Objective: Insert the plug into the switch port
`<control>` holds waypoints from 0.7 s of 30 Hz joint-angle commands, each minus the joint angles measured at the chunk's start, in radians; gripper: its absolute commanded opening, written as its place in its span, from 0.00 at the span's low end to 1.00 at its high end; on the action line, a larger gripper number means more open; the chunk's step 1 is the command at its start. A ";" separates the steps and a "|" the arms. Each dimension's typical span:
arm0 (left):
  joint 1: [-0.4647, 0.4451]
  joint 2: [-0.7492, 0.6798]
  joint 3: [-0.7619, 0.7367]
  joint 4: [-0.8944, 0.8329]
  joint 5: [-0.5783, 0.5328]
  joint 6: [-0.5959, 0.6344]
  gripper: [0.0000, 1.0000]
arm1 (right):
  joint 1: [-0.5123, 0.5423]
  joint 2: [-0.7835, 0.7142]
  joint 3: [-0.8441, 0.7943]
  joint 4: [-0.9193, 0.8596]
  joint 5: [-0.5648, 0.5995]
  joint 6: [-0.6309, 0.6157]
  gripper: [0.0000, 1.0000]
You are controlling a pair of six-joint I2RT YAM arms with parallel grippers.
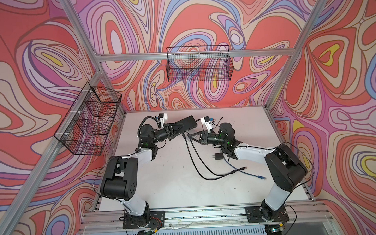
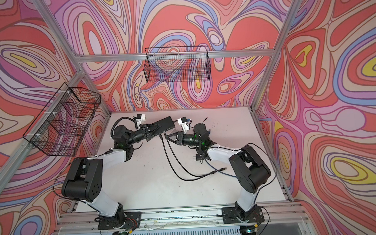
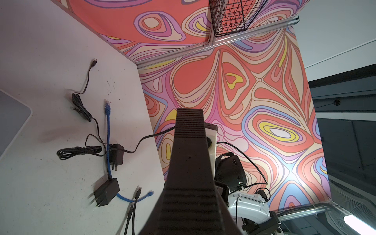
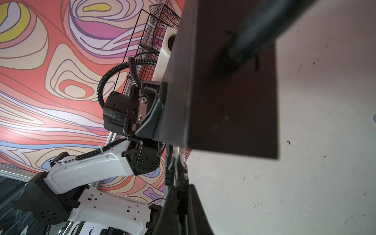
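Note:
The switch [image 1: 186, 122] [image 2: 164, 124] is a flat black box held above the table, tilted, with my left gripper [image 1: 172, 131] [image 2: 152, 129] shut on its near end. It fills the middle of the left wrist view [image 3: 190, 162] and looms dark in the right wrist view [image 4: 223, 91]. My right gripper [image 1: 188, 135] [image 4: 182, 211] is shut on a black cable's plug [image 4: 180, 183], whose clear tip sits right at the switch's lower edge. A second black cable [image 4: 168, 173] runs into that same edge beside it. Whether the plug is seated is hidden.
Both black cables [image 1: 197, 165] trail down onto the white table [image 1: 163, 183]. A blue network cable [image 1: 249, 174] and a black power adapter [image 1: 218, 156] lie near the right arm. Wire baskets [image 1: 199, 63] [image 1: 90, 121] hang on the back and left walls.

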State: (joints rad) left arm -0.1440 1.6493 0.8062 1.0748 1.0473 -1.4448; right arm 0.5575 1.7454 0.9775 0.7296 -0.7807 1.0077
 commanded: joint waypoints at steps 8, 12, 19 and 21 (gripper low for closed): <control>-0.014 0.004 -0.025 0.124 0.058 -0.020 0.05 | -0.005 -0.004 0.069 -0.011 0.022 -0.022 0.00; -0.013 0.006 -0.034 0.136 0.063 -0.022 0.05 | -0.018 -0.025 0.058 -0.017 0.030 -0.024 0.00; -0.005 0.049 -0.042 0.268 0.078 -0.109 0.04 | -0.045 -0.058 0.018 0.008 0.027 -0.010 0.00; -0.005 0.055 -0.044 0.283 0.077 -0.120 0.04 | -0.049 -0.059 0.016 0.013 0.023 -0.007 0.00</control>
State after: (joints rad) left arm -0.1429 1.6909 0.7780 1.2282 1.0389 -1.5166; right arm 0.5358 1.7279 0.9947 0.6796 -0.8074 1.0027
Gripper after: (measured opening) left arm 0.285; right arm 0.080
